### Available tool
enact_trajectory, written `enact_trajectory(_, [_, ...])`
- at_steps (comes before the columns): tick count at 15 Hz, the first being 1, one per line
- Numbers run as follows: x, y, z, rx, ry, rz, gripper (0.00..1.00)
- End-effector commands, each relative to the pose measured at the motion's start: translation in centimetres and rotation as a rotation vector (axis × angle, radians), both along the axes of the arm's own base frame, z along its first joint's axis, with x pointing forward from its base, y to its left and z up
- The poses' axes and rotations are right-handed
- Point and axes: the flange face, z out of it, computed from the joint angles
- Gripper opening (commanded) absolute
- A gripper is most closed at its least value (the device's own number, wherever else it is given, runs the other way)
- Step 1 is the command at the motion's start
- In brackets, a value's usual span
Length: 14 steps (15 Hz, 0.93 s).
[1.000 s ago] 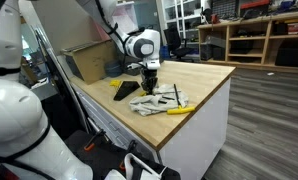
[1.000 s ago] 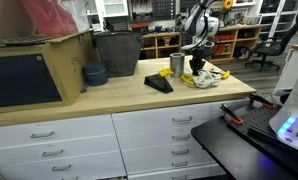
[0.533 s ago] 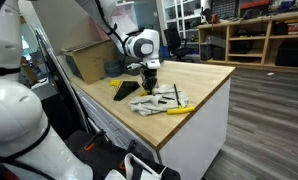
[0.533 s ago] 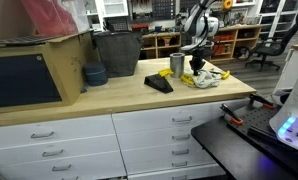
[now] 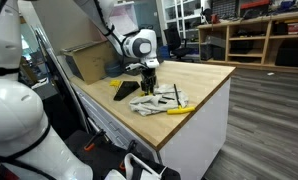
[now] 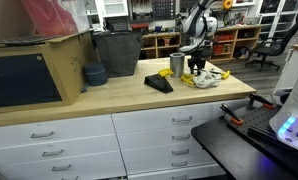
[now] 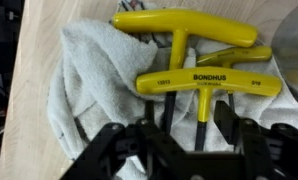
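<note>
- Presently in view: at least three yellow T-handle hex keys [image 7: 209,82], lying together on a grey cloth [image 7: 89,70] near the end of the wooden desk [image 7: 24,60]. We read "BONDHUS" on the nearest handle.
- Jaws: low over the cloth, spread, with the steel shafts of the keys running between the fingers. We see nothing pinched.
- Arm [image 5: 139,45]: reaches down over the cloth in both exterior views.
- Progress, as we judge it: every key rests on the cloth and none is lifted, so any lifting or sorting is not yet done.
- Loose on the desk: one more yellow-handled tool [image 5: 177,110] beside the cloth and a black wedge-shaped object [image 6: 159,83] just short of it.
- Containers:
  - metal cup [image 6: 177,64], upright and near the cloth; we cannot see inside.
  - dark bin [image 6: 117,52], further back on the desk; contents hidden.
  - stack of blue bowls [image 6: 94,73], beside the bin; the top bowl's inside is out of sight.
  - cardboard box [image 5: 87,60], at the far end of the desk; contents not visible.
</note>
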Motion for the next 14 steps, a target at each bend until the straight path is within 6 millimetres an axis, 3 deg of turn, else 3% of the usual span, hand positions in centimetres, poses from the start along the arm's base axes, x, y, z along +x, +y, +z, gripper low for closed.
enact_trajectory(1, [0.3, 0.1, 0.7, -0.021, -0.024, 0.025, 0.71])
enact_trajectory(2, [0.4, 0.1, 0.7, -0.026, -0.024, 0.03, 0.76])
enact_trajectory(9, [1.3, 0.6, -0.3, -0.032, -0.01, 0.049, 0.67])
enact_trajectory(13, [1.9, 1.0, -1.5, -0.037, 0.005, 0.057, 0.7])
enact_trajectory(14, [2.0, 1.1, -1.8, -0.04, 0.008, 0.06, 0.63])
